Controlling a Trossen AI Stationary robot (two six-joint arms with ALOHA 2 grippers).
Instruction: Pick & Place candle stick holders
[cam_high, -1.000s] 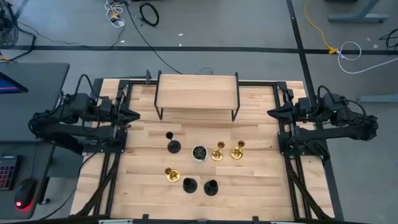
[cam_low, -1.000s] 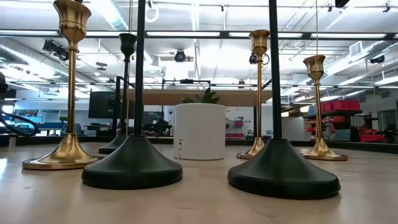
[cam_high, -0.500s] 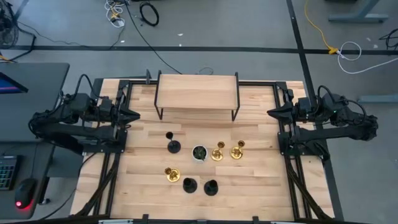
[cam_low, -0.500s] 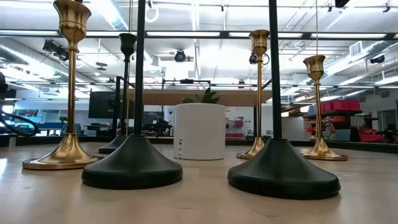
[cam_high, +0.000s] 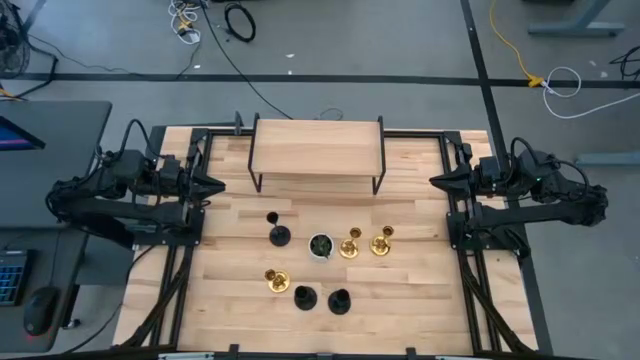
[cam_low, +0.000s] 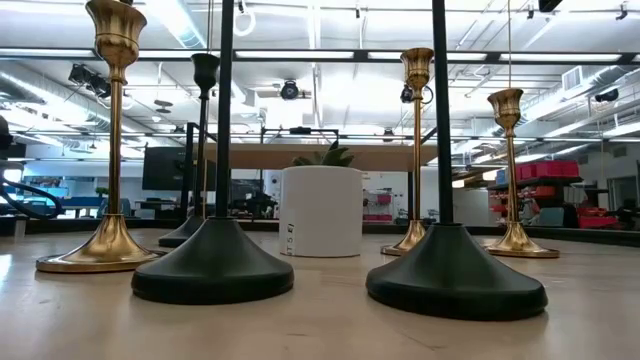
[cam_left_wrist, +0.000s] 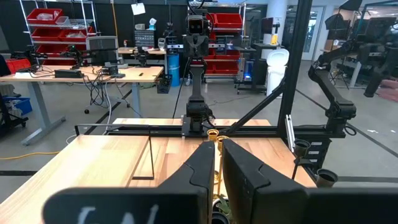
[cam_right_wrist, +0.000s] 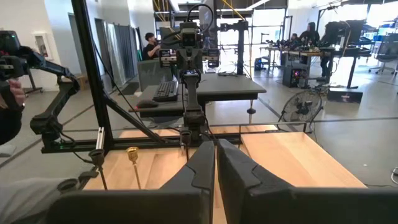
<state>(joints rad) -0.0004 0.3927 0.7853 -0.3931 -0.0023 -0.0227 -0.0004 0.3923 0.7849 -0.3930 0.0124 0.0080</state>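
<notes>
Awaiting the first pick, table carries six candle stick holders grouped centrally below the shelf, left end effector at 9 o'clock and right end effector at 3 o'clock parked, fingers nearly together; next move requires reaching inward.

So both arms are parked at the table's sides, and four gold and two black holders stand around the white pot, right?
Not quite: the high view shows three gold holders and three black holders around the white pot. The left gripper and right gripper are parked at the sides.
</notes>
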